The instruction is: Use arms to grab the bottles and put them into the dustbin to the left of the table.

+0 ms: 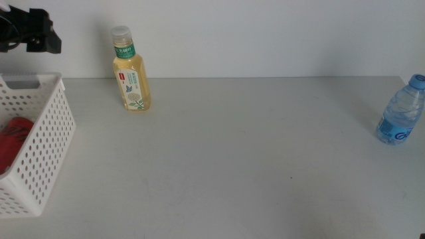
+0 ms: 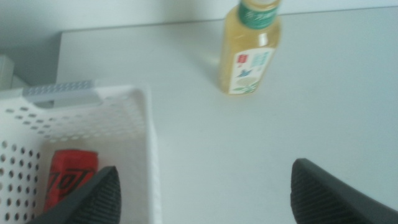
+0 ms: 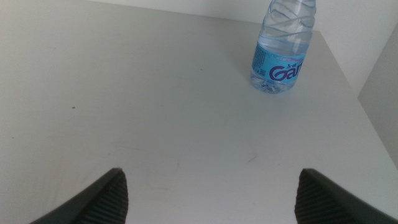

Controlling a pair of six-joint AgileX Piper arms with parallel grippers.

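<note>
Now, middle: yellow bottle (image 1: 130,70) upright at desk (image 1: 232,159) rear, water bottle (image 1: 401,111) far right, red can (image 1: 14,139) in dustbin (image 1: 46,133); pale wall behind | left wrist: left hand (image 2: 205,193) spread, empty, over dustbin rim, could clip it swinging out | right wrist: right hand (image 3: 211,196) spread, empty; tall bottle may tip.

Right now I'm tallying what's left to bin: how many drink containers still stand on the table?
2. The pale-yellow bottle stands at the table's far edge beside the dustbin; the water bottle stands at the right edge. The red can already lies in the dustbin.
</note>
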